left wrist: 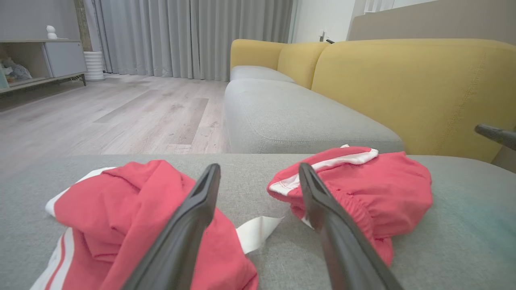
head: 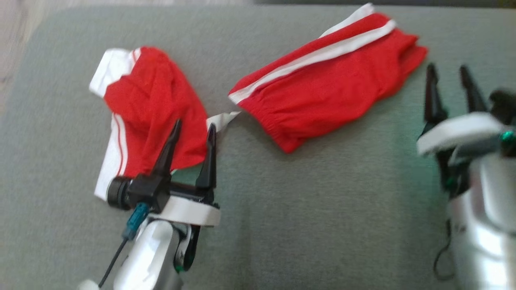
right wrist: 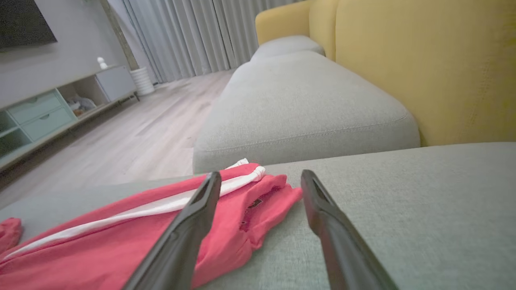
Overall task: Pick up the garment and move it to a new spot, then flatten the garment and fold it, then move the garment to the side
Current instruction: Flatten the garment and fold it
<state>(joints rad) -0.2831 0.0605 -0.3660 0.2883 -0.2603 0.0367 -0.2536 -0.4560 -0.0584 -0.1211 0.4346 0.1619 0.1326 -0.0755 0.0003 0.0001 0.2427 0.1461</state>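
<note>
Two red heaps with white trim lie on the grey cushion (head: 282, 201). A crumpled red garment (head: 149, 100) sits at the left; a longer red piece with white stripes (head: 326, 80) lies at the upper right. A white strip (head: 221, 119) reaches from one toward the other, and I cannot tell whether they are joined. My left gripper (head: 194, 125) stands open over the near right edge of the crumpled heap (left wrist: 121, 201), its fingers framing the strip (left wrist: 258, 231). My right gripper (head: 447, 68) is open and empty, just right of the striped piece (right wrist: 121, 241).
The cushion is a flat footstool-like seat in front of a sofa with a yellow backrest (left wrist: 403, 88) and a grey seat (left wrist: 290, 117). Wooden floor (left wrist: 121, 112), a low cabinet (left wrist: 40, 60) and curtains (left wrist: 181, 36) lie beyond the far edge.
</note>
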